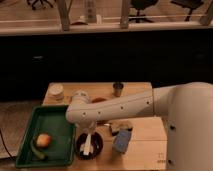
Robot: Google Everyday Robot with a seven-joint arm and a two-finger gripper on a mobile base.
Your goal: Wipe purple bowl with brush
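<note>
Near-black purple bowl point(98, 144) — white brush point(87, 148) inside, gripper point(88, 135) just above

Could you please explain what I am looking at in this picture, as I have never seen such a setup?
This is a mobile robot with one white arm, seen in a single view that looks down over the arm onto a wooden table. The arm reaches left, bends and points down, so its gripper is right over the purple bowl near the table's front edge. A small white brush shows in the bowl below the gripper; whether it is gripped I cannot tell. Right of the bowl lie a blue block and a brown pad. Further back stand a grey metal cup, a reddish dish and a round white container. On the left, a green tray holds a fruit.
</note>
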